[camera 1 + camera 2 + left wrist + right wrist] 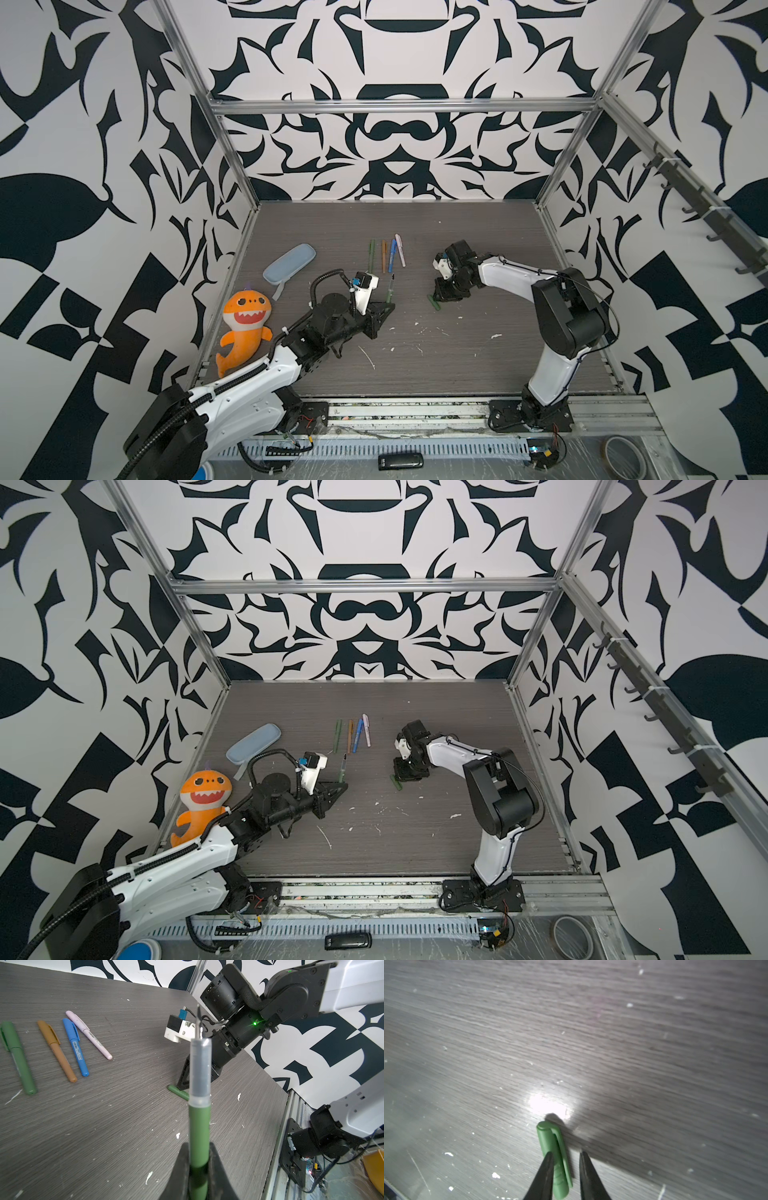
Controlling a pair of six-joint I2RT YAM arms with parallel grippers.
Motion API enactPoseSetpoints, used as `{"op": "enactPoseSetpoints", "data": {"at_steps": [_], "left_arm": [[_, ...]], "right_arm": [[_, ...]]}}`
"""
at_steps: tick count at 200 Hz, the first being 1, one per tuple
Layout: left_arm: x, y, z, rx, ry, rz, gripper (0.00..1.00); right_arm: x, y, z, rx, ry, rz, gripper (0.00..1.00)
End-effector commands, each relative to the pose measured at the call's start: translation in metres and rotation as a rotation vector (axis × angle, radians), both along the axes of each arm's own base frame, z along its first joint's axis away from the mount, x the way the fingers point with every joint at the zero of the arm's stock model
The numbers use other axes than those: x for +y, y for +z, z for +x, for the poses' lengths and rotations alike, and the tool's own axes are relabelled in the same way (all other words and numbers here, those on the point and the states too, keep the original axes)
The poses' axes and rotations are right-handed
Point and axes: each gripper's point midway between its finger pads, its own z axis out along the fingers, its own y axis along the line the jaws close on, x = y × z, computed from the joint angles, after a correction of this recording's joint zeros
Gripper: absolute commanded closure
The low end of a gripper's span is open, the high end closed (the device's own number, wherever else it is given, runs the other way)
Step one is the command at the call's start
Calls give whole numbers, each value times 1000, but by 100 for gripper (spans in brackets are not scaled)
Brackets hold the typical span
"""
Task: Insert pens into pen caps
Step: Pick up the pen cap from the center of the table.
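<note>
Left wrist view: the left end effector (199, 1153) is clamped on the green pen (199, 1124). The barrel is pinched between both jaws, and the clear section and bare dark tip point up, away from the table. Beyond it, the green cap (178, 1091) lies flat on the table (104, 1126), at the tips of the right end effector (184, 1082). From the right wrist, those jaws stand slightly apart astride the cap. 1 finger (546, 1167) overlaps the cap and the other sits just beside it with a sliver of table between, so nothing is gripped. In both top views, a plush shark (245, 324) sits at the table's left edge, with a pencil case (289, 264) behind it. Farthest back, side by side and all capped, lie the 2nd green pen (371, 255), brown pen (383, 257), blue pen (392, 255) and pink pen (400, 250).
</note>
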Motion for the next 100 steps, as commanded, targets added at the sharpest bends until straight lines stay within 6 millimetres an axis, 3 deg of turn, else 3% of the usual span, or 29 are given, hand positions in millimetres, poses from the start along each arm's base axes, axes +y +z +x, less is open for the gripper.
{"op": "enactPoseSetpoints", "data": {"at_steps": [1,100], "left_arm": [[-3,19,1,-28,-6,-47,98],[1,20,-1,-31,0,-54,98]], "right_arm": [[5,6,-9,0,11,8,75],[4,-13,-12,-15,45,-141,81]]}}
